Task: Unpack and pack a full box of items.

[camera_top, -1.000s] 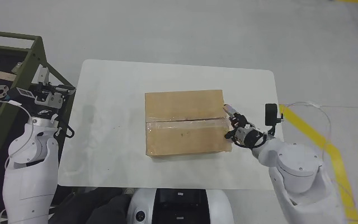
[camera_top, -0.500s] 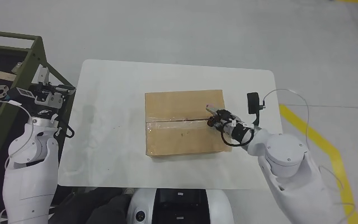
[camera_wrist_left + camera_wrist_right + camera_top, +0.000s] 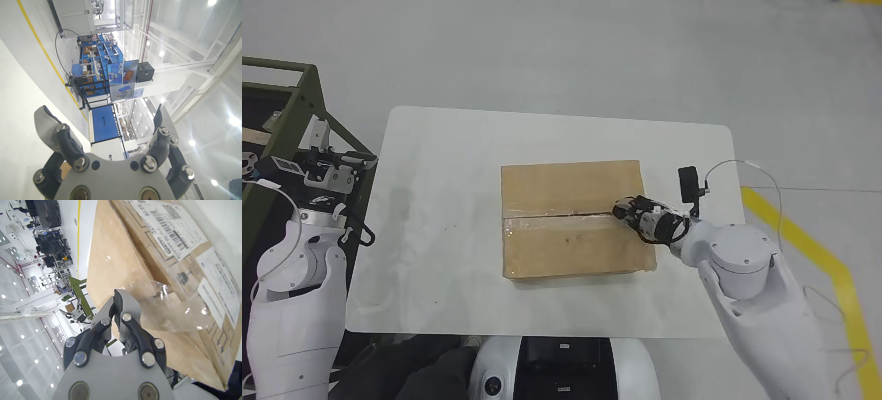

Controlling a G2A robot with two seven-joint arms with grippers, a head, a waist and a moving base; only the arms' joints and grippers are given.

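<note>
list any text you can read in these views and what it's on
White barcode label on the cardboard box: barcodes and fine print, too small to read.
Two white stickers beside it, under clear tape: print blurred, unreadable.
Arrow marks printed on the box: no words.
Blue board in the room behind: a logo and what looks like "JOYSON".
</note>
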